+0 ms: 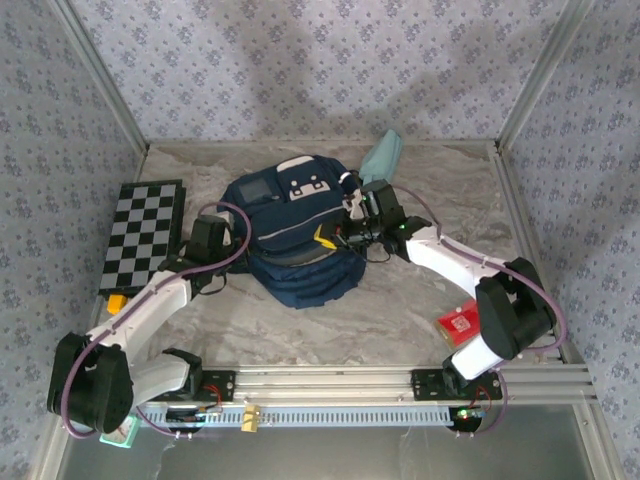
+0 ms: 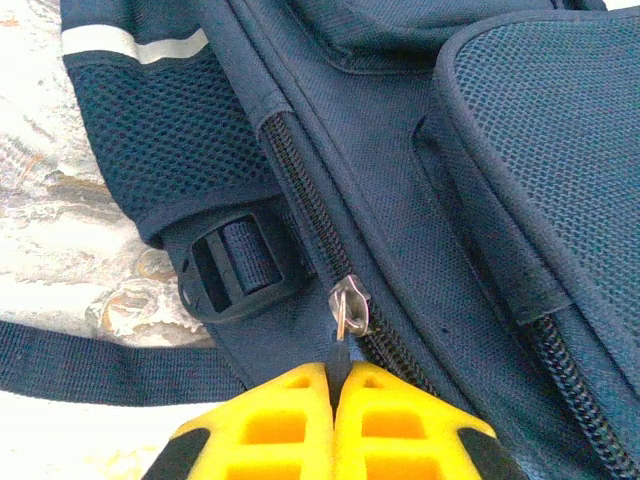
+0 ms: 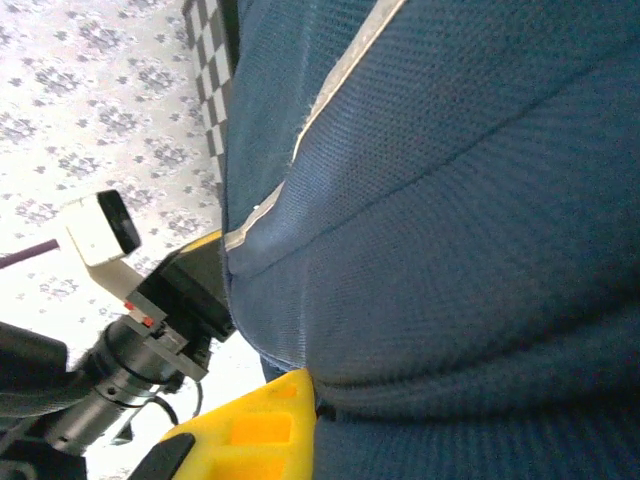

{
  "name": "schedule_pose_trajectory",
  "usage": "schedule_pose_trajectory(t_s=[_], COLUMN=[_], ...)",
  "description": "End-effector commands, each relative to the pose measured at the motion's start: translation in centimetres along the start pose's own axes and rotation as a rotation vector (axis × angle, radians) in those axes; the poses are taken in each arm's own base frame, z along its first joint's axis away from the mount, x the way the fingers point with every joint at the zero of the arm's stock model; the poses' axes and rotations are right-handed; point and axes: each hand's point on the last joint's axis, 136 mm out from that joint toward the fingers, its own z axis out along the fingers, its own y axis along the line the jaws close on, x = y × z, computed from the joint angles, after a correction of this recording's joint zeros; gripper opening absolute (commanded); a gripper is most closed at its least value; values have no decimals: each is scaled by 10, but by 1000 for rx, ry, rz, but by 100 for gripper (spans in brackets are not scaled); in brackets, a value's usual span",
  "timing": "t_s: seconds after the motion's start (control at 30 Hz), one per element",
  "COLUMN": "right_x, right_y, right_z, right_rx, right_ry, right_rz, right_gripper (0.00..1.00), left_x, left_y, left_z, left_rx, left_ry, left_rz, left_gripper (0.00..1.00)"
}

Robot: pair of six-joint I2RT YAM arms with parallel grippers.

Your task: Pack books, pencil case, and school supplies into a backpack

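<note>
The navy backpack (image 1: 295,235) lies flat in the middle of the table. At its left side my left gripper (image 1: 242,245) is shut; in the left wrist view its yellow fingers (image 2: 280,420) pinch the dark zipper pull (image 2: 340,358) just below the metal slider (image 2: 350,305). From the right, my right gripper (image 1: 328,237) pinches a fold of backpack fabric (image 3: 450,250). One yellow finger (image 3: 265,425) shows there and cloth hides the other. The teal pencil case (image 1: 383,158) lies behind the backpack. The red school supplies packet (image 1: 460,322) lies near the right arm's base. The books are out of view.
A black-and-white checkered board (image 1: 143,232) lies left of the backpack. A loose strap (image 2: 100,360) and a buckle (image 2: 228,270) lie beside the zipper. Patterned walls and metal posts enclose the table on three sides.
</note>
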Motion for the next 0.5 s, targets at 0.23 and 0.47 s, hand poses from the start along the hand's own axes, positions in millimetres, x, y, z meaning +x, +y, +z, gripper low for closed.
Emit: schedule_pose_trajectory(t_s=[0.23,0.47], right_x=[8,-43], right_y=[-24,-66], right_z=[-52,-102], right_rx=[248,499], right_ry=[-88,-227], right_rz=[-176,-252], right_gripper=[59,68], left_x=[-3,10], left_y=[5,-15], left_z=[-45,-57], left_rx=[-1,63], left_ry=[-17,4], left_rz=[-74,-80], left_gripper=[42,49])
